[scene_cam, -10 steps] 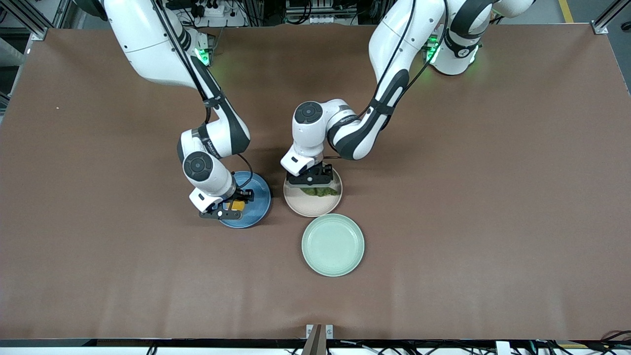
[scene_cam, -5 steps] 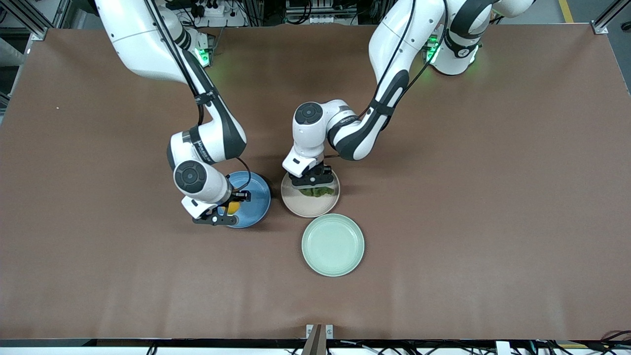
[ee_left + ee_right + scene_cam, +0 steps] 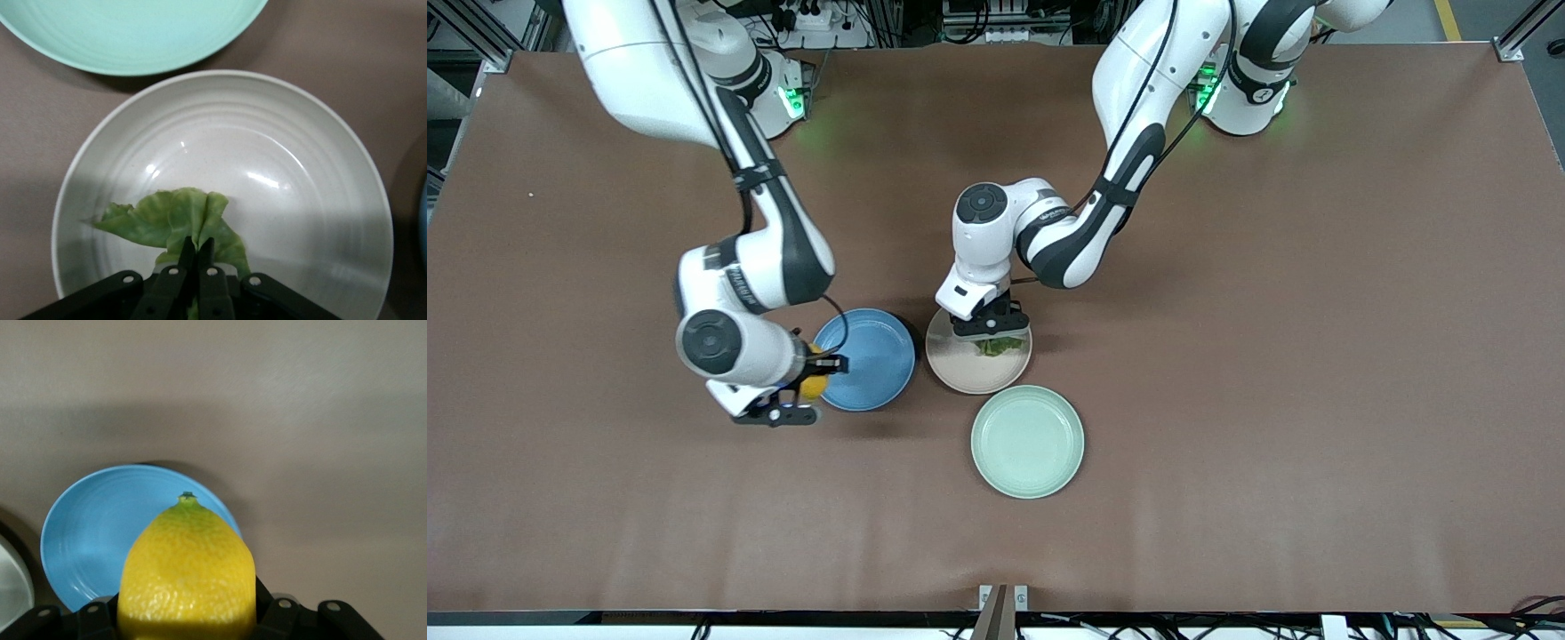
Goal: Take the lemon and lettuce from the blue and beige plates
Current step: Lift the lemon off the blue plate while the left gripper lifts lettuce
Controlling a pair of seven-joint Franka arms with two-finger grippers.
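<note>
Brown tabletop (image 3: 1316, 356), three plates near its middle, both arms reaching down to them.

Right gripper (image 3: 805, 388) hangs over the edge of the blue plate (image 3: 871, 360) toward the right arm's end of the table, its fingers clamped on the lemon (image 3: 813, 386); in the right wrist view the lemon (image 3: 187, 577) sits between the jaws, lifted clear of the plate (image 3: 93, 540). Just beside the blue plate lies the beige plate (image 3: 960, 373), where the left gripper (image 3: 989, 333) has its fingers pinched together on the lettuce (image 3: 1000, 346); the leaf (image 3: 173, 220) spreads over the plate's floor (image 3: 267, 167). Mint-green plate (image 3: 1028, 442) lies nearer the front camera, close against the beige one.
</note>
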